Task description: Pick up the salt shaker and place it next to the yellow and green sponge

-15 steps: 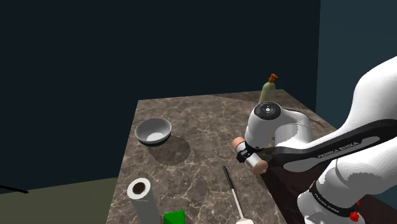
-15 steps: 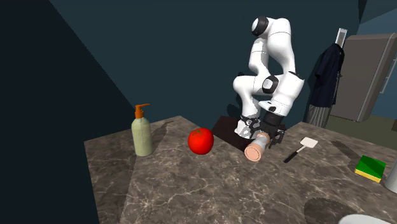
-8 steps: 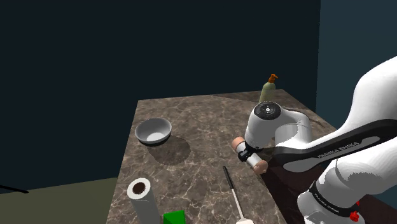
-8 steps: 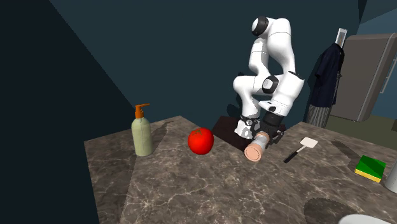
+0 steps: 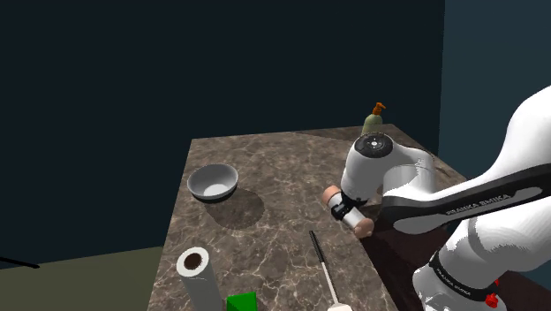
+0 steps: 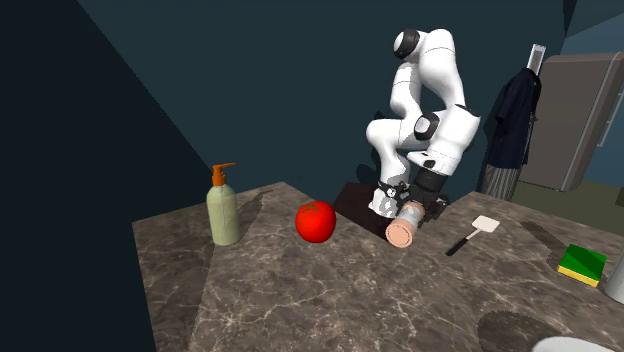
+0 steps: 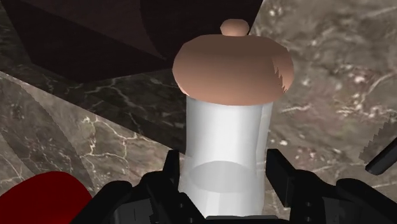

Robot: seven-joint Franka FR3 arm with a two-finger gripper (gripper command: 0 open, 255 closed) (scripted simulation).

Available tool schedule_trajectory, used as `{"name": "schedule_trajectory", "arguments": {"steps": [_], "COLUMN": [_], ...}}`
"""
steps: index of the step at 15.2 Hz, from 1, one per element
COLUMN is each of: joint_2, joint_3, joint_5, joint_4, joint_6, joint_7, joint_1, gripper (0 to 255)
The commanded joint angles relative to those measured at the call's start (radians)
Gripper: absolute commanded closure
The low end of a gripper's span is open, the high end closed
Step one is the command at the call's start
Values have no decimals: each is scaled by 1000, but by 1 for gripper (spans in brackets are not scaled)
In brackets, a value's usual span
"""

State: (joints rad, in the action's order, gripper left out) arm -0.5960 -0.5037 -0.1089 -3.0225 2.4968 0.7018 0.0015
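The tool (image 7: 224, 181) was clamped on the salt shaker (image 7: 226, 137), its black fingers (image 7: 284, 179) pressed against either side of the pale, see-through body. The shaker lay on its side rather than upright. In the shoulder view its long axis slanted from a tan end at the upper left down to another at the lower right, crosswise to the tool (image 5: 345, 210) gripping its middle (image 5: 340, 205). In the wrist view the domed tan cap (image 7: 233, 63) with its small knob pointed away from the hand, over the brown marbled desk (image 7: 331, 95).

In the second exterior view the shaker (image 6: 403, 231) showed one round end towards the camera, low at the desk (image 6: 330, 290) edge by the dark stand (image 6: 357, 199), between the red tomato (image 6: 315, 221) and the white spatula (image 6: 472, 233). Whether it touched the desk I could not tell. The yellow and green sponge (image 6: 582, 263) lay well apart, beyond the spatula, towards that view's right.
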Motion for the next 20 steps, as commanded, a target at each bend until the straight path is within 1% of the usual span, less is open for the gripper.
{"name": "schedule_trajectory", "arguments": {"steps": [1, 9, 20], "joint_2": [-37, -153, -255], "joint_3": [20, 76, 127], "joint_5": [14, 40, 43], "joint_4": [8, 57, 153], "joint_6": [-46, -207, -399], "joint_7": [-21, -82, -144], "joint_1": [20, 63, 80], "gripper": [255, 255, 255]}}
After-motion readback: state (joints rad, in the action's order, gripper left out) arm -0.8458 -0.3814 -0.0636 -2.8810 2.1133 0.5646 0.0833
